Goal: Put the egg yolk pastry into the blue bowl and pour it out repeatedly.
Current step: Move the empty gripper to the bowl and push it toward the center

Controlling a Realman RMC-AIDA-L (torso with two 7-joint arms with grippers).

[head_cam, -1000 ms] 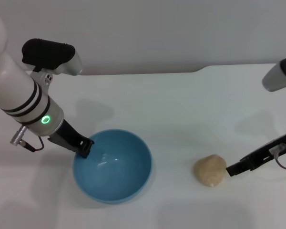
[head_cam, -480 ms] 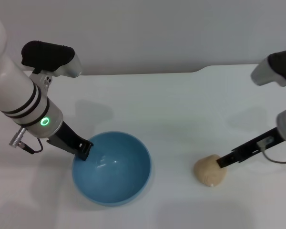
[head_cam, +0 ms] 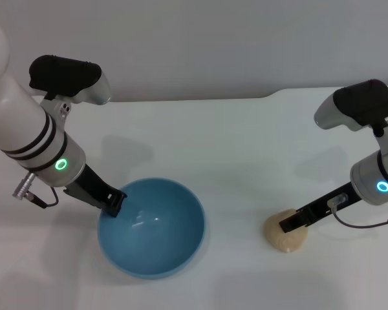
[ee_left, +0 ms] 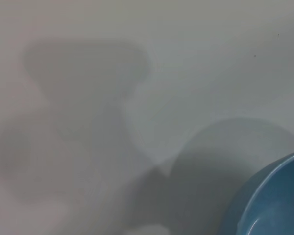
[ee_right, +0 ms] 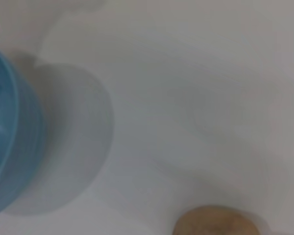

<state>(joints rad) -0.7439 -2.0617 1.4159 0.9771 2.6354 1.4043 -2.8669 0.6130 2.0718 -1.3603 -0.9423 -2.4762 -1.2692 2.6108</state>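
Note:
The blue bowl (head_cam: 152,226) stands upright and empty on the white table, left of centre; part of its wall also shows in the left wrist view (ee_left: 274,200) and the right wrist view (ee_right: 7,132). My left gripper (head_cam: 115,201) is at the bowl's left rim, shut on it. The egg yolk pastry (head_cam: 286,234), a tan dome, lies on the table to the right of the bowl, and its top shows in the right wrist view (ee_right: 215,226). My right gripper (head_cam: 290,224) sits over the pastry's top, touching it or just above.
The white table (head_cam: 233,142) runs back to a pale wall, with a notch in its far edge at the right. Bare surface lies between the bowl and the pastry.
My right arm has swung left, bringing its gripper from beside the pastry's right side to over its top. The left arm and the bowl have barely moved.

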